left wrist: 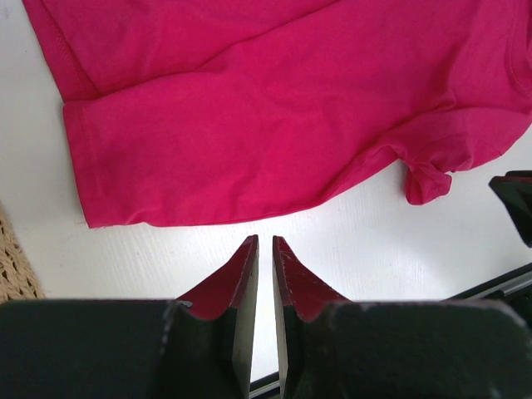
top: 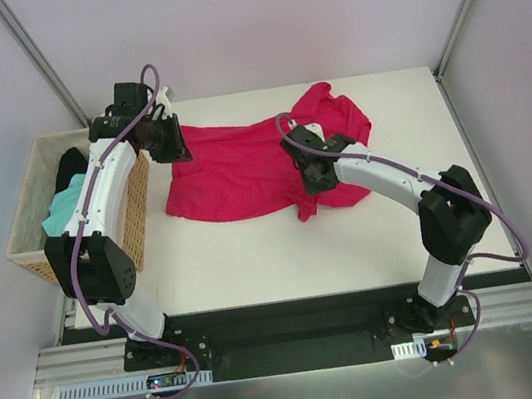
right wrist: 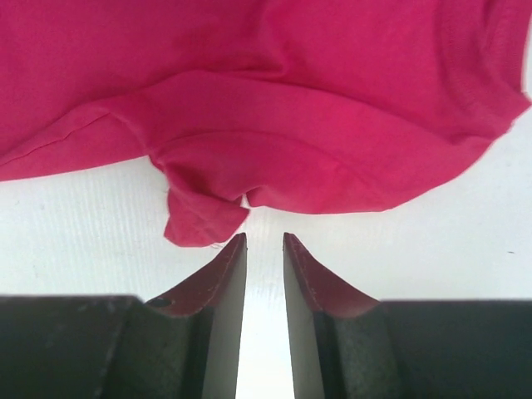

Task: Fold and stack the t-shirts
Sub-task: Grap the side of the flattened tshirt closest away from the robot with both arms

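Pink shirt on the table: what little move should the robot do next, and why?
Probably nudge the right gripper forward onto the crumpled corner of the crimson shirt and pinch it. That corner is bunched up just ahead of the fingertips, the jaws stand slightly apart with nothing between them, and the shirt looks like it needs flattening before folding.

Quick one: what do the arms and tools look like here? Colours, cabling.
Left arm and right arm: white link shells, bulky black joints. A purple cable runs loose along each. Left tool and right tool are black, each with two wedge-shaped fingers tapering to thin tips.
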